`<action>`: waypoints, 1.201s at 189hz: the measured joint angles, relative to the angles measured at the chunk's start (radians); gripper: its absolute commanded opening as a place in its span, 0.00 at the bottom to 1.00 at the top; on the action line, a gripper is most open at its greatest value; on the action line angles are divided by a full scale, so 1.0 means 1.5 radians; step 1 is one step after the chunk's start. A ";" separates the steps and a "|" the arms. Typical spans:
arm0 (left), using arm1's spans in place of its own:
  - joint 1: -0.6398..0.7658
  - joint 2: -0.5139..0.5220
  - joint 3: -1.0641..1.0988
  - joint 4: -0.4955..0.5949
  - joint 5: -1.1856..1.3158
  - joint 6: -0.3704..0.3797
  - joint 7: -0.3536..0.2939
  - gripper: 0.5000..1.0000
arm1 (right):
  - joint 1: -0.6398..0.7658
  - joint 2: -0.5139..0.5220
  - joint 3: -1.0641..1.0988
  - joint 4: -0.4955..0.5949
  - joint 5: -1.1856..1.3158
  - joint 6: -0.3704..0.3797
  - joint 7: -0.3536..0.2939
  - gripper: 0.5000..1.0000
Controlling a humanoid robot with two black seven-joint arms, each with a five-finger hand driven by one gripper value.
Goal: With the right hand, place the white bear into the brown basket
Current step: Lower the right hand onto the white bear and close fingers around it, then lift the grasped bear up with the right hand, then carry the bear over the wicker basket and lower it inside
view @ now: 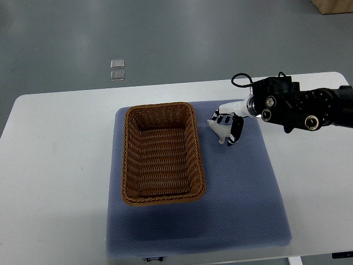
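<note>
Top view. A brown wicker basket (161, 153), rectangular and with nothing visible inside, sits on a blue-grey mat (242, 187) spread over the white worktop (55, 165). The right arm enters from the right edge; its robot hand (228, 126) is just right of the basket, fingers (236, 132) curled about the white bear (217, 131), which lies at the mat beside the basket's upper right corner, outside the rim. Two small clear squares (117, 68) lie on the grey floor beyond the worktop.
</note>
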 measured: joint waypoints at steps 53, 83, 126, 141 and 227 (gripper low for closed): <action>0.000 0.000 0.000 0.002 0.000 0.000 0.000 1.00 | -0.005 0.009 0.001 -0.007 -0.015 0.000 0.001 0.00; 0.000 0.000 -0.001 0.004 0.000 0.000 0.000 1.00 | 0.002 0.002 0.004 -0.008 -0.016 0.001 0.001 0.00; 0.000 0.000 -0.001 0.005 0.000 0.000 0.000 1.00 | 0.047 -0.019 0.007 0.006 -0.006 0.009 0.001 0.00; 0.000 0.000 -0.001 0.005 0.000 0.000 0.000 1.00 | 0.081 -0.034 0.007 0.021 -0.003 0.016 0.001 0.00; 0.000 0.000 -0.001 0.005 0.000 0.000 0.000 1.00 | 0.327 -0.171 0.004 0.204 0.056 0.072 -0.001 0.00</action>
